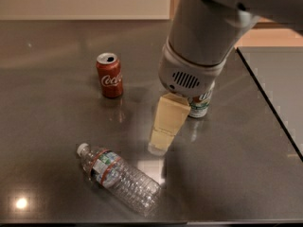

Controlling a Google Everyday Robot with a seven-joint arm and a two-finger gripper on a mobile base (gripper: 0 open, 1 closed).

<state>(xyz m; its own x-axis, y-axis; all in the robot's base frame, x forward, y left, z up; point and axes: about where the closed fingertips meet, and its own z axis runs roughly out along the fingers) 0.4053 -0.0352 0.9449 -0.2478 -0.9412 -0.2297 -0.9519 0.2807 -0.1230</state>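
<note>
Grey metal tabletop (52,126) is bearing three things while the gripper (160,143) is hanging low over its middle; whether it is open or closed, I cannot tell. It is hovering just beside a green-and-white can (201,107), which is half hidden behind the arm (203,32). A red cola can (110,75) is standing upright further left, and a plastic bottle (120,179) is lying on its side near the front.

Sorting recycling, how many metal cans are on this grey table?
2 visible: a red metal cola can upright left of centre; a white-green can further right, half hidden by the arm, the cream gripper beside it. The arm may hide more.
</note>
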